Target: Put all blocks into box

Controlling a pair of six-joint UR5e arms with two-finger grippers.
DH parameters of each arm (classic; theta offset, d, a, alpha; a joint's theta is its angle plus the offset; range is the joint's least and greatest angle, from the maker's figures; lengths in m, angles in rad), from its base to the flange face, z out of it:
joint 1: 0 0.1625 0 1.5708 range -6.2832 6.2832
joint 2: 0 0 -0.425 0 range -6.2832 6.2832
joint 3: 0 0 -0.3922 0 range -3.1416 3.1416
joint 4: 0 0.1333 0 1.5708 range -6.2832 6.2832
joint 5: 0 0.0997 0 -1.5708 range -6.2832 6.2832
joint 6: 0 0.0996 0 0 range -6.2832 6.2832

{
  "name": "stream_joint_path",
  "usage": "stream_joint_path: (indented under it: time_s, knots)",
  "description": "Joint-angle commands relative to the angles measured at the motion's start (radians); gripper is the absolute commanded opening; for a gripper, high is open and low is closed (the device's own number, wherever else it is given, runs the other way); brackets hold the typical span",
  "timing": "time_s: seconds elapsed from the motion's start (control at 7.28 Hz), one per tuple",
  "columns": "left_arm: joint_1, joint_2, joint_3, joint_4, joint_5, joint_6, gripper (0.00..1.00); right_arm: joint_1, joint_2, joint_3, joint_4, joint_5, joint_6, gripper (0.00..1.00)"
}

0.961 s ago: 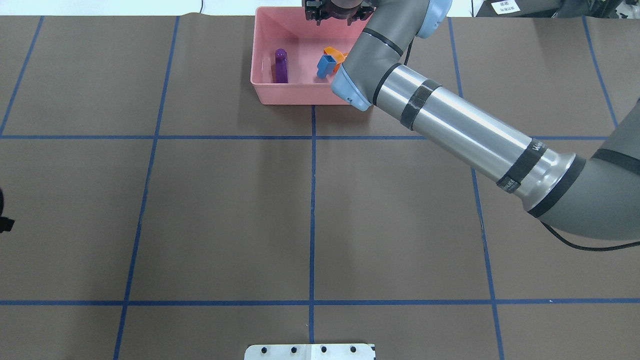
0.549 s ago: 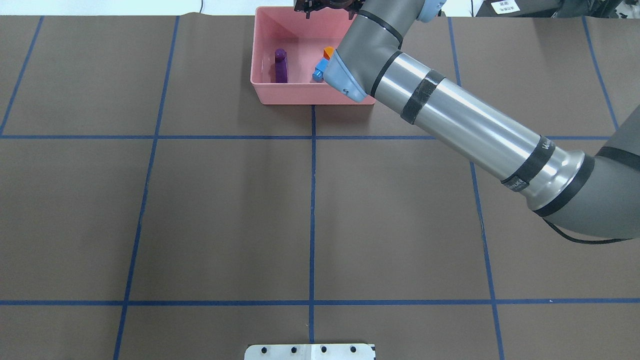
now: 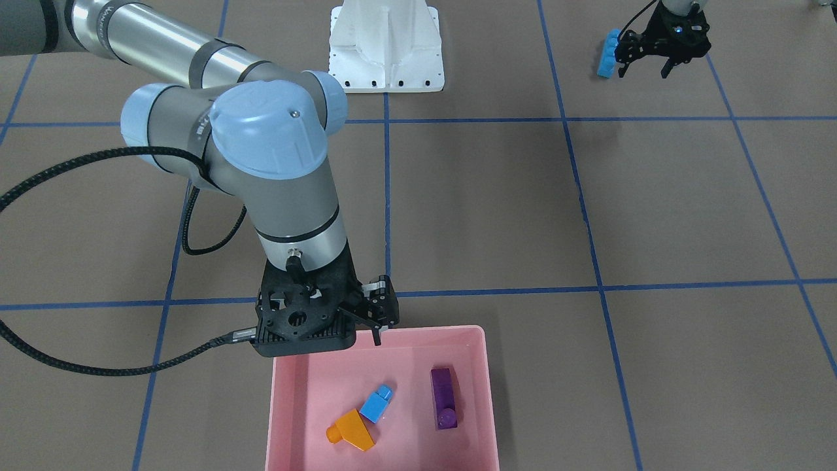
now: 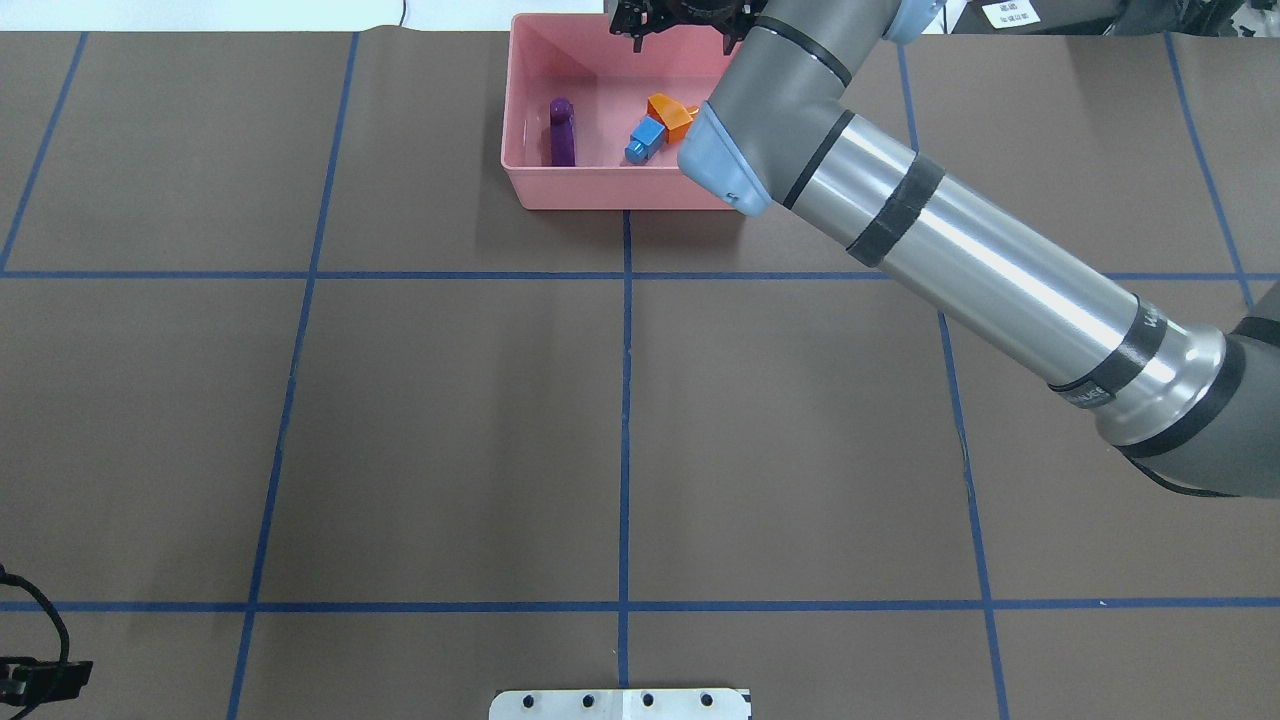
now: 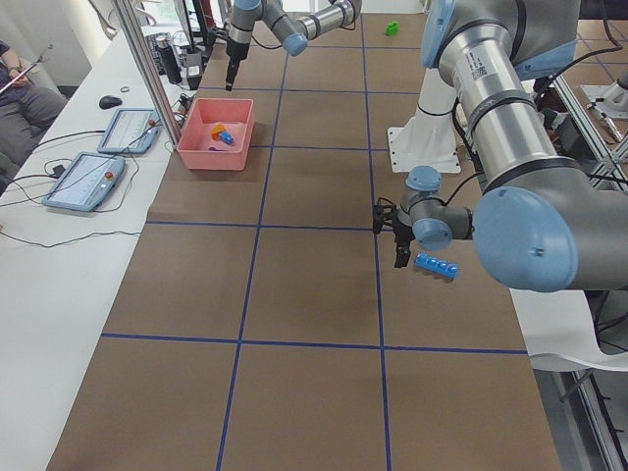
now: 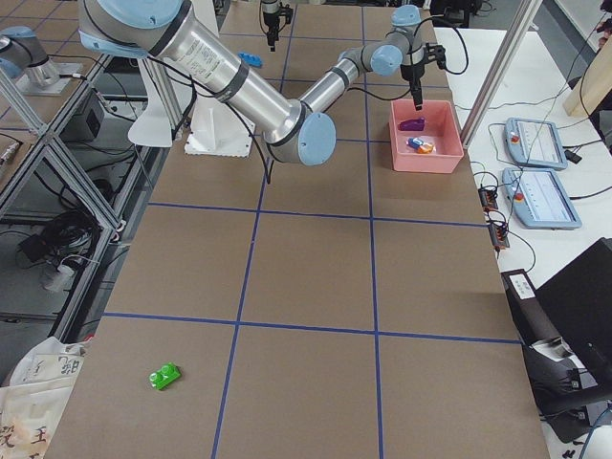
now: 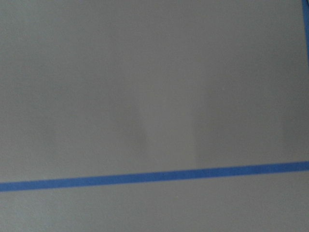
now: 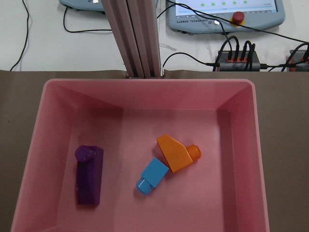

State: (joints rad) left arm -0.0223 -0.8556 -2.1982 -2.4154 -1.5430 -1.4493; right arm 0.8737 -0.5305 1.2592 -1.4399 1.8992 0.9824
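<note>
The box (image 8: pixel 145 94) sat at the far edge of the worktop (image 4: pixel 450 430), about midway along it, and three of the five blocks already lay inside. The purple oblong block (image 8: pixel 89 180) was on its side toward the left. The small light-blue block (image 8: pixel 153 175) and the orange sloped block (image 8: pixel 175 152) touched each other nearer the middle. The right hand (image 3: pixel 377 333) hung over the box's near rim, on its right-hand side. We saw no block in it, and its fingers stood wide apart. Two blocks were left outside. The long blue four-stud block (image 3: pixel 608 53) was at the near left of the worktop, just beside the left hand (image 3: pixel 644 69). That hand's fingers looked spread with nothing between them, and we could not make out whether the block touched the hand. The left wrist view gave only bare worktop and a strip of blue tape. The green two-stud block (image 6: pixel 164 377) lay alone toward the right end of the worktop, well apart from the box and from both hands. We judged the task a little past halfway, with the long blue block likely next and the green one after it.
</note>
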Motion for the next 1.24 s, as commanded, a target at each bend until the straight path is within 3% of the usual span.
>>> stream_joint_path:
  time_s: [0.0,0.14,0.69,0.82,1.1]
  knots:
    - [0.218,0.015,0.000,-0.021,0.122,-0.141,1.00,0.010,-0.072,0.133,-0.092,0.029,-0.004,1.00]
    - [0.261,0.016,0.001,-0.019,0.144,-0.152,1.00,0.013,-0.088,0.170,-0.138,0.049,-0.005,1.00]
    - [0.318,0.026,0.035,-0.021,0.146,-0.172,1.00,0.016,-0.176,0.486,-0.575,0.067,-0.107,1.00]
    - [0.329,0.024,0.041,-0.021,0.146,-0.172,1.00,0.021,-0.250,0.584,-0.658,0.067,-0.201,1.00]
    - [0.344,0.018,0.049,-0.022,0.144,-0.171,1.00,0.024,-0.432,0.715,-0.683,0.067,-0.283,1.00]
